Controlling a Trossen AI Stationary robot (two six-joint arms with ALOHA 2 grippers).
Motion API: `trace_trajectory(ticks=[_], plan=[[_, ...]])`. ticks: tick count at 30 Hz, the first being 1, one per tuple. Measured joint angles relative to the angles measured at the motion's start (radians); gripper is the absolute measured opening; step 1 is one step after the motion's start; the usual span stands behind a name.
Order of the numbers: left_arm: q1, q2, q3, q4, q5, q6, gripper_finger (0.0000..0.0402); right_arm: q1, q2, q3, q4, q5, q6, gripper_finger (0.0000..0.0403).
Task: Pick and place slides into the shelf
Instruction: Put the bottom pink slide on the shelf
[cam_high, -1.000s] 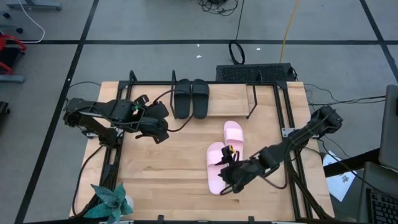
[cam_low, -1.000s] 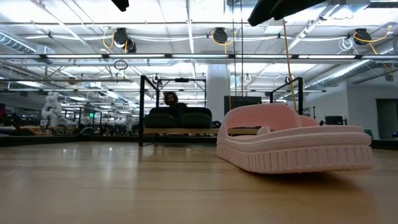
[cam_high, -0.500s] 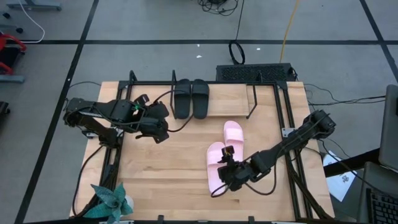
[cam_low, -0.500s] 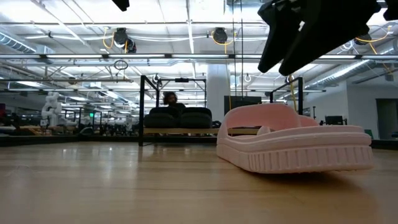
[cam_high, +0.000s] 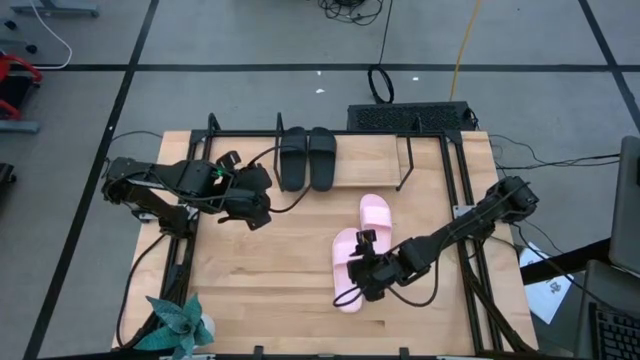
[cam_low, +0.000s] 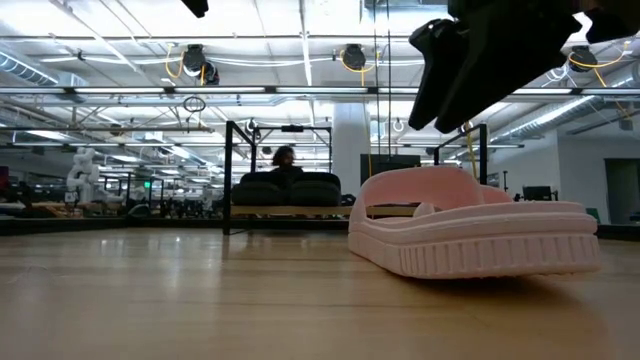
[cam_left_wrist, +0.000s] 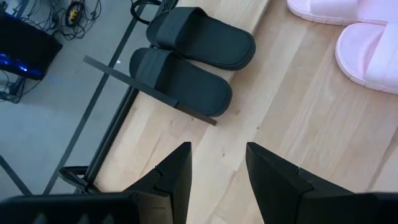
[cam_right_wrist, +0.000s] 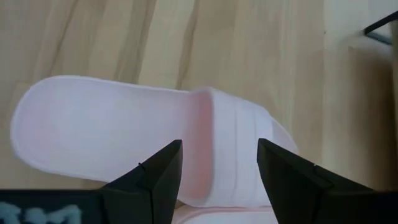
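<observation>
- Two of the four slides, the black pair (cam_high: 307, 157), already sit side by side on the shelf (cam_high: 375, 155) at the far edge of the wooden table (cam_high: 270, 260); judged from that, the task looks about half done.
- Both pink slides are still on the tabletop, near the middle-right, in front of the shelf. One pink slide (cam_high: 375, 216) lies nearer the shelf; the other pink slide (cam_high: 349, 268) lies just beside it, closer to the front edge.
- Over that nearer-front pink slide hangs the right gripper (cam_high: 364, 268), its arm reaching in from the table's right side. In the right wrist view its two dark fingers (cam_right_wrist: 152, 174) are spread apart, with the slide's wide strap (cam_right_wrist: 236, 143) showing between them. Nothing is grasped yet.
- From table height, the right gripper shows as a dark shape just above the pink slide's strap, not touching it as far as can be seen.
- On the left side of the table, the left gripper (cam_high: 252, 205) waits near the black pair. Its fingers are parted and empty in the left wrist view.
- A small potted plant (cam_high: 178, 325) stands at the table's front-left corner, away from the work.
- Still to do, by this reading: close on the pink slide, carry it to the free shelf space right of the black pair, then repeat for the second pink one.
</observation>
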Motion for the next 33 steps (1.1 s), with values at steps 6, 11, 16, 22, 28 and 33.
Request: trace_trajectory(ticks=[6,11,16,22,28,33], plan=[[0.0,0.0,0.0,0.0,-0.01,0.001,0.0149,-0.002,0.038,0.0,0.001,-0.018,0.01,0.0199],[0.0,0.0,0.0,0.0,-0.011,0.004,0.0149,-0.008,0.094,0.0,-0.002,-0.002,0.011,0.0199],[0.0,0.0,0.0,0.0,-0.026,0.008,0.015,-0.014,0.125,0.0,-0.012,0.08,-0.008,0.0199],[0.0,0.0,0.0,0.0,-0.026,0.008,0.0149,-0.024,0.134,0.0,-0.016,0.091,-0.013,0.0196],[0.0,0.0,0.0,0.0,-0.026,0.011,0.015,-0.034,0.137,-0.001,-0.023,0.089,-0.011,0.0141],[0.0,0.0,0.0,0.0,-0.026,0.025,0.0149,-0.051,0.137,-0.001,-0.021,0.089,0.037,0.0045]])
